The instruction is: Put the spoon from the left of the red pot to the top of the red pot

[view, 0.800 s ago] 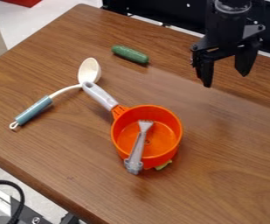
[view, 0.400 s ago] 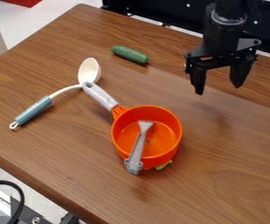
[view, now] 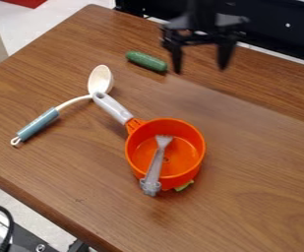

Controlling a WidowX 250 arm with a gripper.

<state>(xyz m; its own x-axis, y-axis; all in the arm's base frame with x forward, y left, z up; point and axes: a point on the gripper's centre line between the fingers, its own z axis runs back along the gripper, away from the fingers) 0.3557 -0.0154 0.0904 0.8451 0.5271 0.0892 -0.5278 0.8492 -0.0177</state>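
Observation:
The black gripper [view: 200,68] hangs over the back of the table, up and to the right of the pot, open with nothing between its fingers. A spoon [view: 102,79] with a cream bowl and a blue-grey handle lies on the wood left of the pot. Its neck is beside the end of the pot's pale grey handle. The orange-red pot [view: 134,156] stands near the middle of the table. A grey fork-like utensil [view: 155,167] rests in it, one end leaning over the front rim.
A green cucumber [view: 146,61] lies behind the pot, just left of the gripper. Something yellow-green [view: 185,185] pokes out under the pot's front right side. The wooden table's edge [view: 42,211] runs along the lower left.
The gripper has moved left and toward the back of the table, nearer the cucumber. It was open in the earlier frames too. Spoon and pot have stayed put.

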